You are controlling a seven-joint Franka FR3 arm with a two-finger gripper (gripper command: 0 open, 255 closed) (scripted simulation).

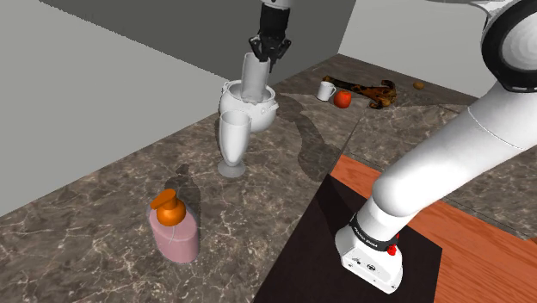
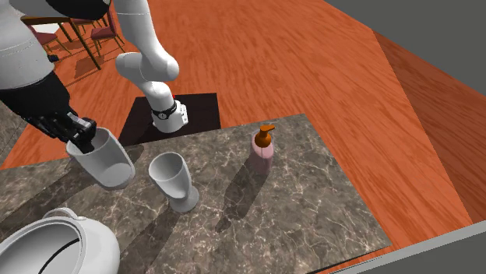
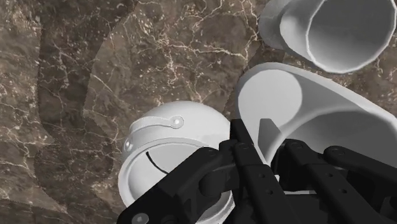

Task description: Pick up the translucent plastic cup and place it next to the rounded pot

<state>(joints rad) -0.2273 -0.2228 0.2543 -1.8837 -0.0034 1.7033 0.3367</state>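
My gripper (image 1: 268, 50) is shut on the rim of a plain pale grey cup (image 1: 255, 77), which hangs tilted in the air. In the shoulder view the cup is just above the rounded white pot (image 1: 268, 110) with its side handles. From the second exterior view the gripper (image 2: 82, 136) and held cup (image 2: 109, 159) are above the counter beside the pot (image 2: 54, 245). The wrist view has the cup wall (image 3: 305, 121) clasped by my gripper (image 3: 267, 143), with the pot (image 3: 172, 146) below.
A pale goblet (image 1: 233, 138) stands on the marble counter (image 1: 103, 215) close to the pot. A pink soap dispenser with an orange pump (image 1: 175, 228) is nearer the counter's front. A white mug (image 1: 326, 89), a red apple (image 1: 342, 99) and brown items lie further back.
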